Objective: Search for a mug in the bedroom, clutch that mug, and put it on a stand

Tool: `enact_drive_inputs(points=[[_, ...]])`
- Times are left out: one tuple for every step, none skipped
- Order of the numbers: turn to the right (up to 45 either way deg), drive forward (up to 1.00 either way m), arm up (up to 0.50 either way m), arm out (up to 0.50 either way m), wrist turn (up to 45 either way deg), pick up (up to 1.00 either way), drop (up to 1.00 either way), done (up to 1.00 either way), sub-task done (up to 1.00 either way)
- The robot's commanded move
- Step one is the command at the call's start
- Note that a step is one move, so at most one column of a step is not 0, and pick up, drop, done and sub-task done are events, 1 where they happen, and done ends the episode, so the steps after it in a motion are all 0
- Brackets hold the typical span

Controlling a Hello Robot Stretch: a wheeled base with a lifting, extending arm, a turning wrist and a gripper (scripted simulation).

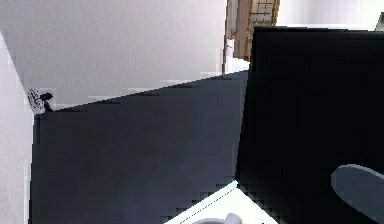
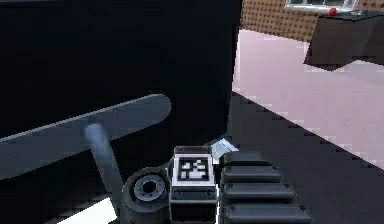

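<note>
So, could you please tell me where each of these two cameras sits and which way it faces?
Forward view: on the robot, facing ahead and somewhat down at a black flat panel, a grey rounded shape and a white wall.
Arm side view: fixed on the robot's body, facing out to the arm's side at a black flat surface, a grey curved bar and pink floor; the dark ribbed arm with its white marker square shows.
Shared: probably the same black panel and grey piece.

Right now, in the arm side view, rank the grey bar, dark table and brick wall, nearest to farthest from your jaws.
1. Grey bar: just left, close by.
2. Dark table: upper right, across the pink floor.
3. Brick wall: top, behind the table.
</note>
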Motion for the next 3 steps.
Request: enact_drive_inputs(points=[[0.0,0.00,0.00,0.20,0.0,0.00,0.00,0.00,0.00],[0.0,0.00,0.00,0.00,45.0,0.00,0.00,0.00,0.00],[0.0,0.00,0.00,0.00,36.0,0.00,0.00,0.00,0.00]])
